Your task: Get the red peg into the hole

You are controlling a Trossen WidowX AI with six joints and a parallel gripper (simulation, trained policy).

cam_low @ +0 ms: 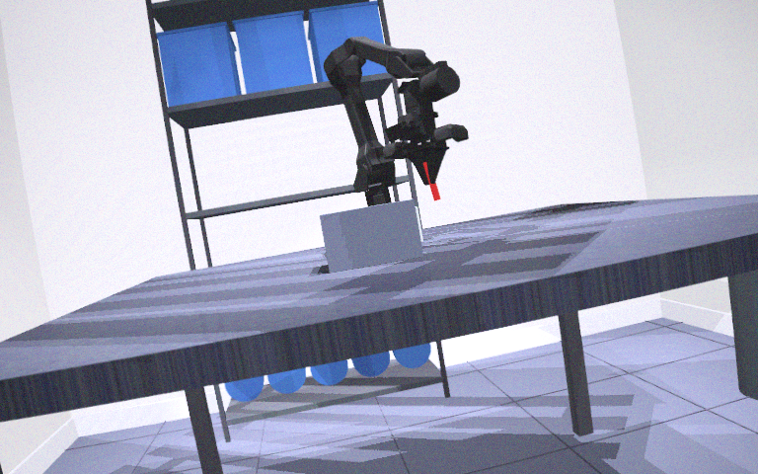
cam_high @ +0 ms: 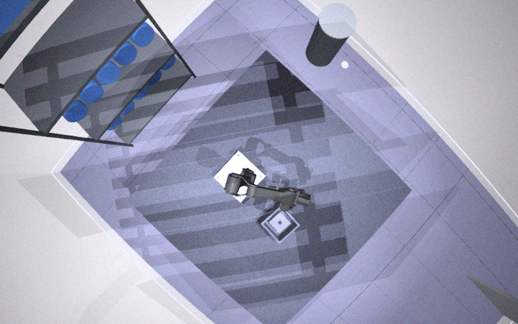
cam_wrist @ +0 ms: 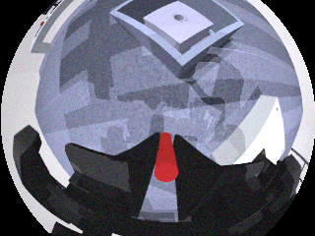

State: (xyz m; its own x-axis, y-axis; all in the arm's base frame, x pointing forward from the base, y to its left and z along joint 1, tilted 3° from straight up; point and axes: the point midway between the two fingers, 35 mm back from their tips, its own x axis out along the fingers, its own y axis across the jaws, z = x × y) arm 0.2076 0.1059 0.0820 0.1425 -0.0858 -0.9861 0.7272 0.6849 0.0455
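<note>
Red peg [cam_low: 436, 192] [cam_wrist: 166, 157] gripped aloft, grey box [cam_high: 289, 233] [cam_low: 373, 237] [cam_wrist: 213, 43] on table [cam_high: 366, 164] [cam_low: 234, 312] [cam_wrist: 133, 74]

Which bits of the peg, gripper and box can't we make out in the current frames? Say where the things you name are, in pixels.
- Red peg [cam_low: 436, 192] [cam_wrist: 166, 157], top view: not visible; the arm above likely covers it.
- Peg's gripped stretch, exterior view: partly behind the gripper [cam_low: 428, 180] [cam_wrist: 166, 140] fingers.
- Plate [cam_high: 274, 219] [cam_wrist: 169, 22] and its hole, exterior view: hidden by the open box's [cam_high: 289, 233] [cam_low: 373, 240] [cam_wrist: 162, 48] near walls.
- Box's far corner, wrist view: cut off by the top edge.
- Hole depth: too small and dark, top view.

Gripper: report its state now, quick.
Gripper: closed on the red cylindrical peg, held above the table.
</note>
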